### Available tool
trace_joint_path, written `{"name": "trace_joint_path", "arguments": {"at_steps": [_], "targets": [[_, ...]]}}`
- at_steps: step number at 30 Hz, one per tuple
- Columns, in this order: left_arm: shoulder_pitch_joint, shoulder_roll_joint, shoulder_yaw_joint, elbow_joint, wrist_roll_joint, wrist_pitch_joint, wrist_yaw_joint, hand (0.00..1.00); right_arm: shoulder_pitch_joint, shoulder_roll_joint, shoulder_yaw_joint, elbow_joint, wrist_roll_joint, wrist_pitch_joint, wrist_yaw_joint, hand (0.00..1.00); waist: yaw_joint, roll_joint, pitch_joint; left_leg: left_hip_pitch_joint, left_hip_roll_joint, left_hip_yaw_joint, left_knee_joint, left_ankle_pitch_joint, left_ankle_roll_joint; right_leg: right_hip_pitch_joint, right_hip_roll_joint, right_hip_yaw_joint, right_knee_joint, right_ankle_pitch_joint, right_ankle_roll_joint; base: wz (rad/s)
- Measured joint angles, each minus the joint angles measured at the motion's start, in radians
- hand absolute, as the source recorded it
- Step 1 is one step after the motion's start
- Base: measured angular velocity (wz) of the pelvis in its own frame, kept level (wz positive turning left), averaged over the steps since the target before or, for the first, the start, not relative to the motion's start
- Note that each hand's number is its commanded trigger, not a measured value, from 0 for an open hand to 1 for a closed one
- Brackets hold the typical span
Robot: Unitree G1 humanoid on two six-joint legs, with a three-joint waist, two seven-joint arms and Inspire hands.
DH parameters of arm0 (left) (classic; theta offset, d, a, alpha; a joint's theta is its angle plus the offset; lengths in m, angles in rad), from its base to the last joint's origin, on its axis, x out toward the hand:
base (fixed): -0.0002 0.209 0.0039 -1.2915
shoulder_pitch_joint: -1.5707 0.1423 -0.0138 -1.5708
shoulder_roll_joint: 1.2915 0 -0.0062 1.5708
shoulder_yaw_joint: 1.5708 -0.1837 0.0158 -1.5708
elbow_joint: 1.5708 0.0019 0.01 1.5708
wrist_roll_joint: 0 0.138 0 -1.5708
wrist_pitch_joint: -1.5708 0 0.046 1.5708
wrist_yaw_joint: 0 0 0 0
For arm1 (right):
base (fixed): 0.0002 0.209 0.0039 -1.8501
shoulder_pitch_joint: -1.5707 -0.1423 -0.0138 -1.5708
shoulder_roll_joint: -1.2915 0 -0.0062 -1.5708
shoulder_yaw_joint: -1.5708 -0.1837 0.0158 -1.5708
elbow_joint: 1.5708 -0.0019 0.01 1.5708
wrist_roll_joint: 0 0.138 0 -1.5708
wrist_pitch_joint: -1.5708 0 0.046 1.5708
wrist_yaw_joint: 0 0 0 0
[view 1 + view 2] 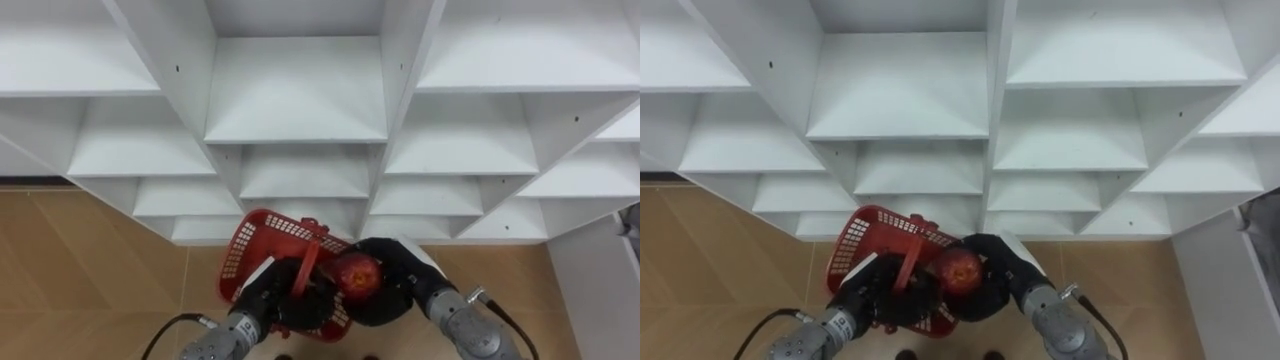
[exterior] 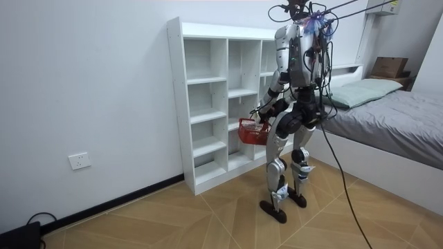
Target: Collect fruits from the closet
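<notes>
The robot is standing upright, holding the red basket [image 1: 250, 240] low in front of itself. The white closet [image 1: 295, 100] is rising just beyond the basket. The left hand [image 1: 283, 302] is curling its fingers round the basket's handle. The right hand [image 1: 405, 278] is wrapping its fingers round a red apple [image 1: 358, 275], keeping it over the basket's right edge, close beside the handle.

Legible text: none | closet [image 1: 295, 100]: plain white panels | basket [image 1: 250, 245]: unmarked red mesh | cardboard box [image 2: 389, 66], wall socket [image 2: 79, 161]: too small to read
</notes>
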Motion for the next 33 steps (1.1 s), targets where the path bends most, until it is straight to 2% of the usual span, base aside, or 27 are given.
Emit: {"name": "trace_joint_path", "arguments": {"at_steps": [10,19,33], "targets": [[-0.003,0.004,-0.006,0.000,-0.021,0.000,-0.020,1.00,0.002,0.002,0.004,0.043,0.000,0.002,0.014,0.00,-0.001,-0.001,0.0004,0.001,0.000,0.000,0.001,0.000,0.000,0.001,0.000,0.000,-0.001,0.000,0.000,0.00],[-0.018,0.004,-0.023,0.001,-0.040,0.000,-0.039,1.00,-0.003,0.037,0.016,0.065,0.002,0.002,0.014,0.00,-0.001,-0.001,0.0007,0.000,0.000,0.000,0.000,0.000,0.000,0.000,0.000,0.000,-0.002,0.000,0.000,0.00],[-0.036,0.000,-0.023,-0.002,-0.070,-0.001,-0.057,1.00,-0.007,0.040,0.029,0.071,0.003,-0.001,0.037,0.00,0.000,-0.001,0.0002,-0.001,0.000,0.001,0.000,0.000,0.000,0.000,0.000,0.000,-0.004,0.001,0.001,0.00]]}}
